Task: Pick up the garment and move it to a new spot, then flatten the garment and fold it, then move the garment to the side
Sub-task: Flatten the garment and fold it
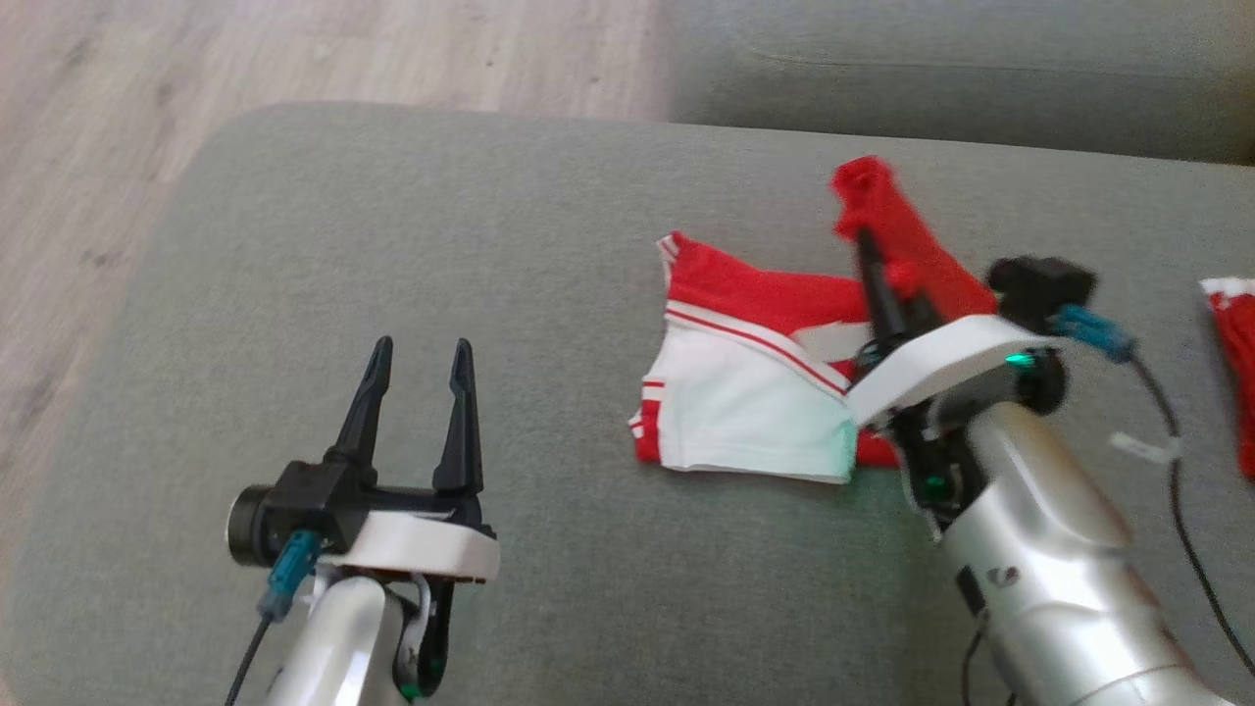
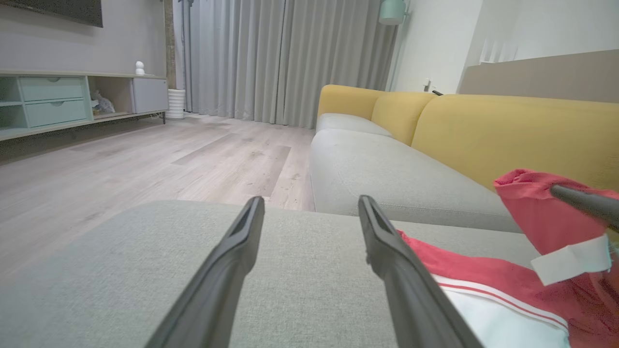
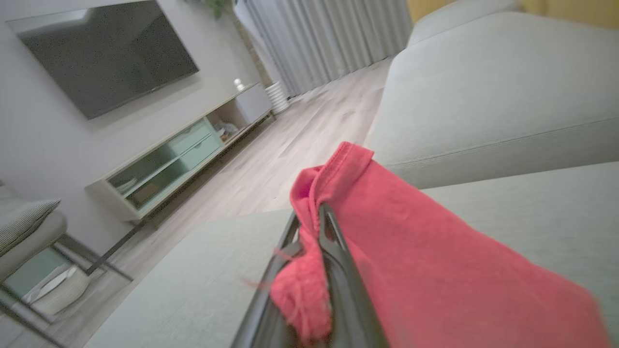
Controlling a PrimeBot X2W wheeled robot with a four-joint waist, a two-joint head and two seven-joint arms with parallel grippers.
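A red and white garment lies partly folded on the grey cushion, right of centre. My right gripper is shut on a red part of it and holds that part raised off the cushion, the cloth draped over the fingers. The left wrist view shows the lifted red cloth at the right. My left gripper stands open at the lower left, well clear of the garment, nothing between its fingers.
Another red and white cloth lies at the right edge of the cushion. A second grey seat with yellow backrests lies beyond. Wooden floor runs along the left; a TV cabinet stands farther off.
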